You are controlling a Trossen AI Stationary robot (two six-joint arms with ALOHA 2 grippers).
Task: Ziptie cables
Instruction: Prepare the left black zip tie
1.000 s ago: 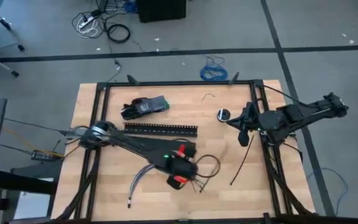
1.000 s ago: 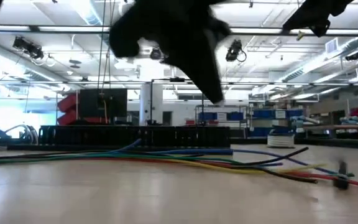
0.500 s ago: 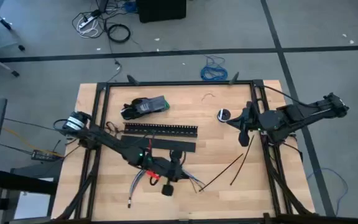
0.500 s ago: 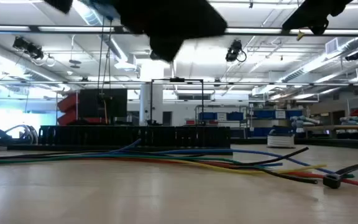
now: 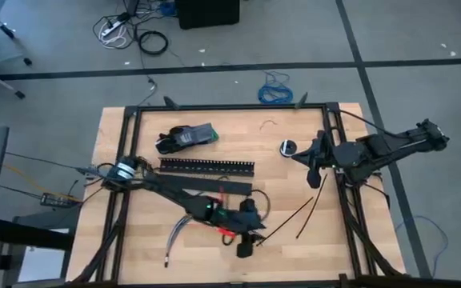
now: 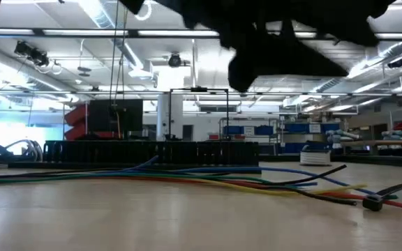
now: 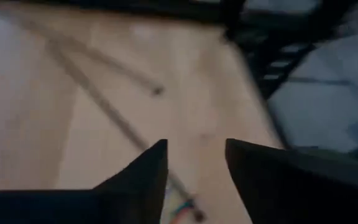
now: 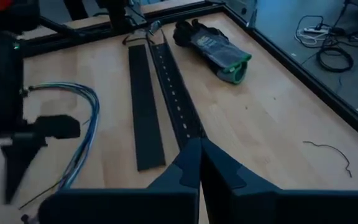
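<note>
The left gripper (image 5: pixel 246 244) hangs above the table (image 5: pixel 342 240) on the near side of the slotted channel (image 5: pixel 207 166), its fingers (image 7: pixel 143 180) a narrow gap apart and holding nothing. The cables (image 5: pixel 178 230) lie on the table nearer than the channel, reaching from under the left arm out to its left; in the low view they run in front of the channel as a coloured bundle. The two zipties (image 5: pixel 298 216) lie side by side to the right of the channel, close to the left gripper. The right gripper (image 5: pixel 314 170) waits beyond the channel's right end, fingers (image 8: pixel 185 165) pressed together and empty. A flat black strip (image 5: pixel 222 186) lies just beside the channel, and a glove (image 5: pixel 186 138) beyond it.
</note>
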